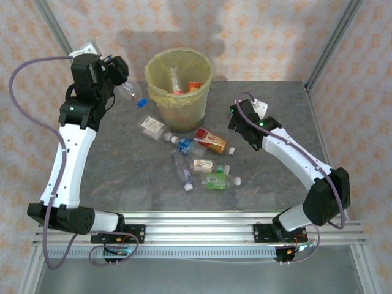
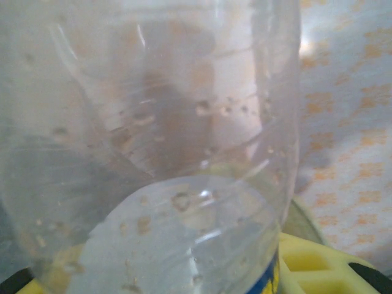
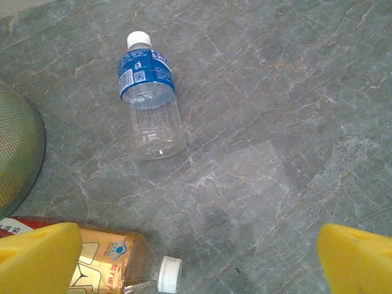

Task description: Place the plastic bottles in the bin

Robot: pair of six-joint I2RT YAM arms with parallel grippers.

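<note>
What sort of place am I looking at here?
Probably a robotics lab test cell: a left arm and right arm bolted to an aluminium rail, a walled-in table, and plastic bottles scattered by a bin.

Grey marbled table (image 1: 122, 177); yellowish-lined bin (image 1: 184, 109); blue-labelled, white-capped bottle (image 3: 149, 98); orange-patterned wall (image 1: 257, 30)

— Anything legible?
— Ahead of the right gripper (image 3: 196, 260), well beyond its fingers (image 3: 37, 257), lies a blue-labelled bottle (image 3: 149, 92). It has white capitals that look like "SW", the rest too small to read, and a small square code.
— The amber bottle (image 3: 104, 260) partly behind one finger?
— Orange-and-red label, blue emblem, print unreadable.
— The clear bottle (image 2: 153, 153) between the left gripper (image 1: 116, 68) fingers (image 2: 312, 269)?
— A blue label edge, no words.
</note>
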